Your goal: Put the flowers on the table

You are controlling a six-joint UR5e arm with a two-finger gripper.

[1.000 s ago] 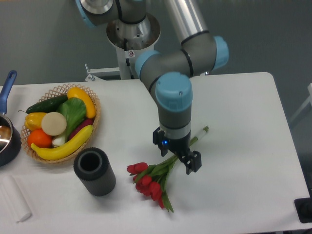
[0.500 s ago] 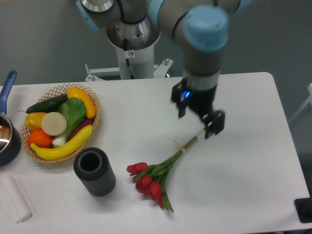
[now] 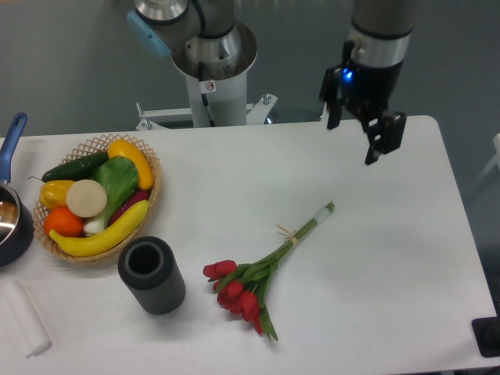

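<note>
Now the flowers (image 3: 254, 278) lie flat on the table (image 3: 391, 258), red heads beside the dark cylinder (image 3: 151, 274), stems pointing up-right. Well apart above, the gripper (image 3: 358, 137) hangs with fingers spread, holding nothing.

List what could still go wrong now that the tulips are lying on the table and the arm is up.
Little looks risky. The flowers lie flat on the table, apart from the open gripper, which hangs well above them.

1. The red heads lie close to the dark cylinder; if that were knocked over, it could roll onto them.
2. A low sweep by the arm toward the wicker basket could drag the stems.
</note>
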